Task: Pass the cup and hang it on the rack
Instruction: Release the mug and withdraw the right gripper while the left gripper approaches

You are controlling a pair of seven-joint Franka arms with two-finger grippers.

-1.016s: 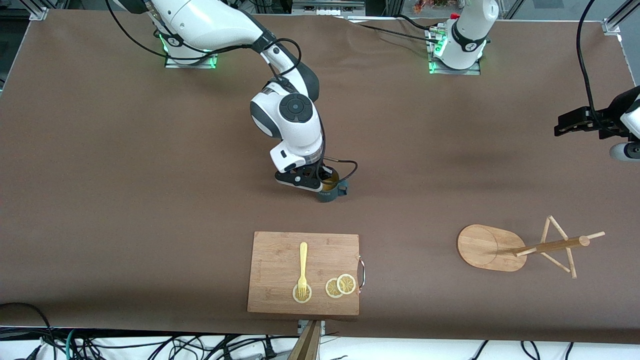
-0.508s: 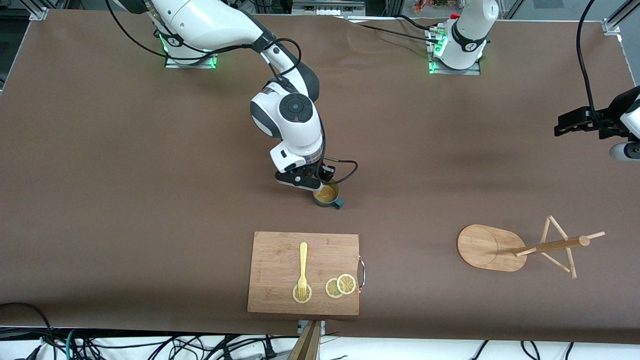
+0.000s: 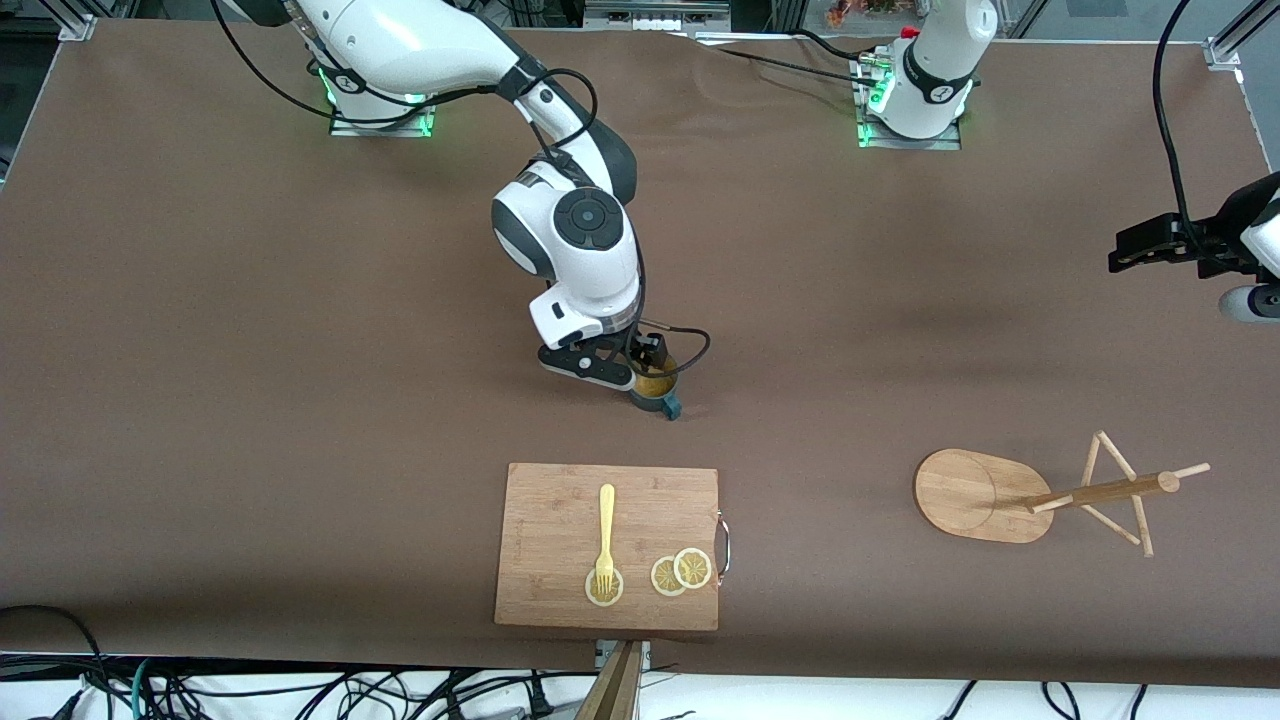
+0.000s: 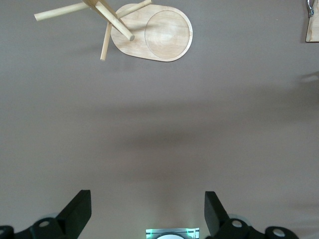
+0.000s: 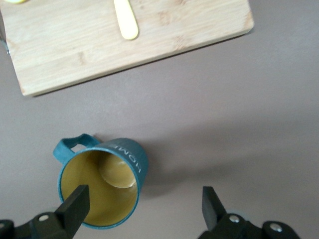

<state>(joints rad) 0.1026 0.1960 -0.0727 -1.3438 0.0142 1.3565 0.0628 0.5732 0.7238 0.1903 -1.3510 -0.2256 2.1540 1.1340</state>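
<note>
- The right hand (image 3: 640, 372) hangs low over the cup (image 3: 655, 387), fingers (image 5: 75, 205) spread apart, one tip over the rim; pulling away skewed could tip it.
- The cup stands upright mid-desk, free of any grip, handle toward the cutting board (image 3: 607, 546).
- The left hand (image 4: 147, 211), fingers apart and empty, waits at the left arm's end of the desk; a poor grasp could knock the cup over.
- The rack (image 3: 1040, 494) stands near that end; thin pegs leave little margin for hanging.
</note>
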